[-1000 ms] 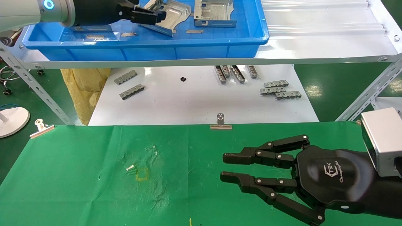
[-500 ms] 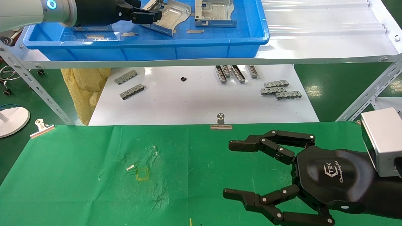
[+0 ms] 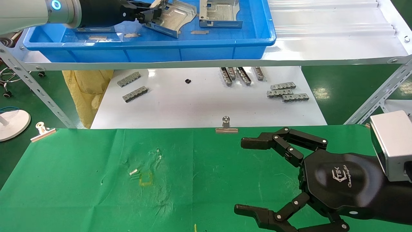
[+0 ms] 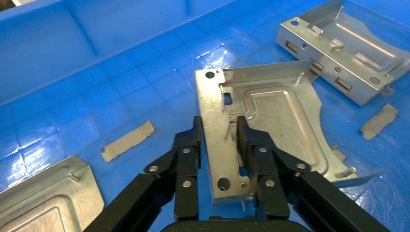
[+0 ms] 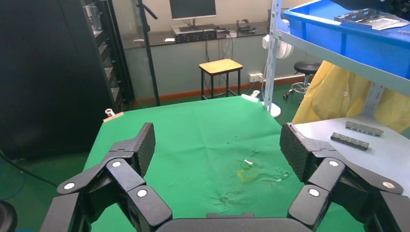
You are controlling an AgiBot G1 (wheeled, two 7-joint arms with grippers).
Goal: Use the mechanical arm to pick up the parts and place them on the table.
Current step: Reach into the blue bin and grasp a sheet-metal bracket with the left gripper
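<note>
My left gripper [image 3: 150, 14] reaches into the blue bin [image 3: 145, 51] on the white shelf. In the left wrist view its fingers [image 4: 187, 159] are shut on the folded edge of a shiny silver part [image 4: 270, 111], which lies tilted in the bin [image 3: 175, 14]. A second part [image 3: 219, 13] lies beside it, to the right [image 4: 338, 53]. A third part [image 4: 43, 203] lies under the left arm. My right gripper [image 3: 241, 176] hovers open and empty over the right front of the green table [image 3: 96, 193]. The right wrist view [image 5: 217, 145] shows only cloth between its fingers.
The white shelf [image 3: 322, 38] stands on slanted metal legs [image 3: 379, 96] behind the table. Below it a white board [image 3: 193, 103] carries small grey slotted bars [image 3: 286, 91]. Silver clips [image 3: 226, 125] hold the cloth's far edge. A yellow mark [image 3: 145, 178] sits on the cloth.
My right gripper's fingers spread from nearly shut to wide open. My left gripper's fingers closed on the part's edge and moved a little to the right.
</note>
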